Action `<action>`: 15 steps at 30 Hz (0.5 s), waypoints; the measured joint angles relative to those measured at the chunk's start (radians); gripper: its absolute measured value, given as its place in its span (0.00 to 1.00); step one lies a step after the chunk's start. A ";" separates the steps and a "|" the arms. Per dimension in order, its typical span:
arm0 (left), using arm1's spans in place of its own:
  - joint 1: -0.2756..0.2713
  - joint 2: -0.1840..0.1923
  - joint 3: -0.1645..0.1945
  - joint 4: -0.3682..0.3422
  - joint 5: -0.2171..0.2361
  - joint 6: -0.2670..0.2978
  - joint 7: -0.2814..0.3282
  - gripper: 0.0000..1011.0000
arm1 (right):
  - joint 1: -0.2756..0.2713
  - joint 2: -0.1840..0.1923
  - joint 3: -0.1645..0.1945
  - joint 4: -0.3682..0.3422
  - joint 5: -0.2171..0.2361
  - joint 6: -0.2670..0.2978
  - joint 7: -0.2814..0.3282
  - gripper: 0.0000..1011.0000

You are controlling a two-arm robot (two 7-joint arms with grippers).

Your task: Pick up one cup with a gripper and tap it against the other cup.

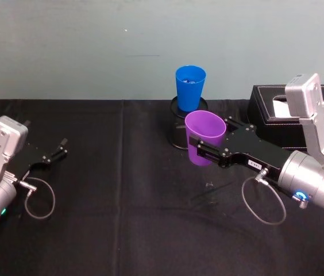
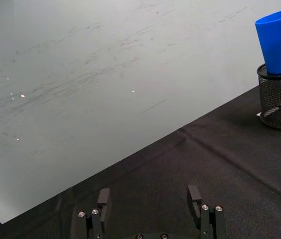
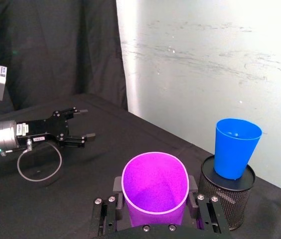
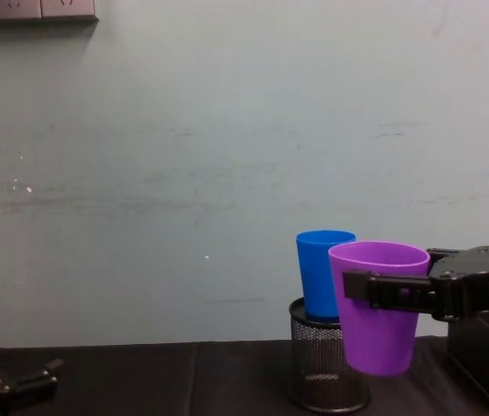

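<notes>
Worktop (image 1: 122, 201): covered in black cloth, running back to a pale wall.
Left gripper (image 1: 46, 133): low over the cloth on the near left, well apart from both cups; its fingers (image 2: 103, 195) are spread with nothing between them.
Right gripper (image 1: 211, 138): reaches in from the near right on a silver-grey arm with a looped light-grey cable; its flat black fingers (image 3: 118, 185) are clamped on the purple cup, one on each side just below the rim.
Purple cup (image 1: 204, 138): plain, smooth, tapered tumbler, open mouth up and slightly tilted. It is held off the cloth, its base hanging beside the pen holder's wall in the chest view (image 4: 379, 329). The right wrist view shows a gap between it and the blue cup, which is close by.
Pen holder (image 1: 176, 123): black wire mesh, round, standing on the worktop just behind the purple cup.
Blue cup (image 1: 190, 86): bright, plain, tapered tumbler about the purple one's size, seated upright on the upturned pen holder's closed top with all of its body above the mesh rim.
Black box (image 1: 271, 112): at the far right, near the wall.
</notes>
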 joint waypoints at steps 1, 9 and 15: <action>0.000 0.000 0.000 0.000 0.000 0.000 0.000 0.99 | 0.000 0.000 0.000 0.000 0.000 0.000 0.000 0.72; 0.000 0.000 0.000 0.000 0.000 0.000 0.000 0.99 | 0.000 0.000 0.000 0.000 0.000 0.000 0.000 0.72; 0.000 0.000 0.000 0.000 0.000 0.000 0.000 0.99 | 0.000 0.000 0.000 0.000 0.000 0.000 0.000 0.72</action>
